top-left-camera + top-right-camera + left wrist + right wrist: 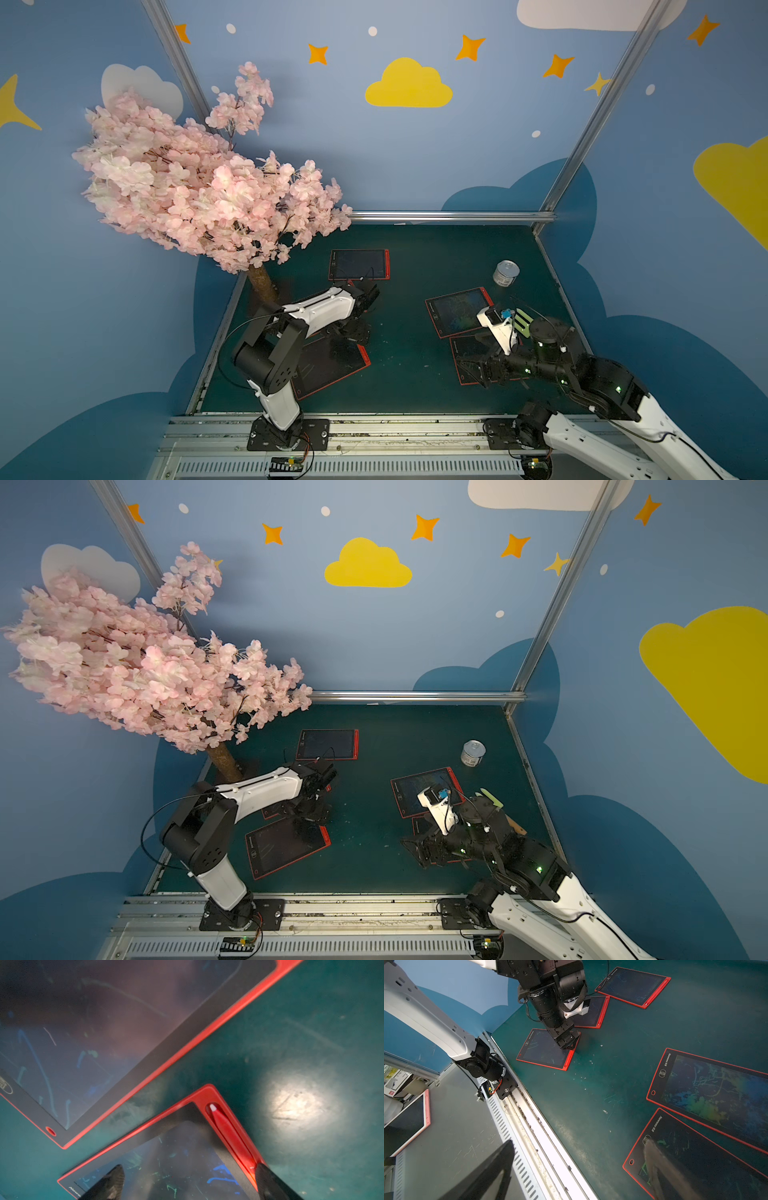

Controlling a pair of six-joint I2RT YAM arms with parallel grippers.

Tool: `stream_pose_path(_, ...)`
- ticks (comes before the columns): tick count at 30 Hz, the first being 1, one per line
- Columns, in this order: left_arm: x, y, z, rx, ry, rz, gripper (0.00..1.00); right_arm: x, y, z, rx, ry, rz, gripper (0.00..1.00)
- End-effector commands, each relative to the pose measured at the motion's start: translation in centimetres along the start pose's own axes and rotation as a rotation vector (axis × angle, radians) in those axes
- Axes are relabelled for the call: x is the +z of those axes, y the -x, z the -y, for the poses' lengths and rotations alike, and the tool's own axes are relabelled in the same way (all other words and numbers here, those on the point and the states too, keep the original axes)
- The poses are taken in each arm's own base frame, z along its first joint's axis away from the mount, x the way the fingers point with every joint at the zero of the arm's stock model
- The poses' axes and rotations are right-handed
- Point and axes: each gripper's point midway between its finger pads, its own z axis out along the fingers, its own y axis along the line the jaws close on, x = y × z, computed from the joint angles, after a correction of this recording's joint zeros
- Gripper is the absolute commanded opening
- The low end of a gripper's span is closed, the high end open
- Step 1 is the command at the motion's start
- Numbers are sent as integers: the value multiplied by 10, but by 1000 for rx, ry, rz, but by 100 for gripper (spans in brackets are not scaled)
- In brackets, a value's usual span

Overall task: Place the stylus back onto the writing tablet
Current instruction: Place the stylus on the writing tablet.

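The red stylus [229,1136], white-tipped, lies in the slot along the red edge of a dark writing tablet [176,1159]. This is the front-left tablet [332,370] in both top views. My left gripper [190,1184] points down over that tablet's corner and is open. One fingertip [268,1182] covers the stylus's rear end, the other [113,1180] hangs over the screen. Touch cannot be told. My right gripper [577,1172] is open and empty, with one finger [658,1163] over the front-right tablet [695,1163].
Several more red-rimmed tablets lie about: back left [359,264], right middle [457,311], and one under the left arm [591,1012]. A tin can [505,273] stands at the back right. A pink blossom tree [199,178] overhangs the back left. A metal rail [374,432] runs along the front.
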Motion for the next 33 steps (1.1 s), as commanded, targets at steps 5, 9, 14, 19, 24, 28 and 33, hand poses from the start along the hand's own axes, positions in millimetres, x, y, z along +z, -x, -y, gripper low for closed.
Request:
stream_pose_path(5,20,-14,-6,-40,13,-86,98,2,-5,2,1,-3,-15,96)
stream_pose_path(9,24,-13,-11,-54,23,-97,97,1,-4,1,0,-2,-11,96)
stream_pose_path(14,26,-11,-15,-59,42,-96,97,1,-4,2,0,-4,-11,96)
stream_pose_path(19,27,-11,-13,-65,27,-101,97,1,-5,2,1,-4,-13,96)
stream_pose_path(24,27,-15,-4,-43,-5,-93,97,2,-4,2,1,-4,-13,96)
stream_pose_path(28,29,-22,-3,-17,23,-115,97,2,-5,1,1,-2,-15,96)
stream_pose_path(33,30,-28,-2,-13,36,-132,96,2,-5,2,2,-5,-14,96)
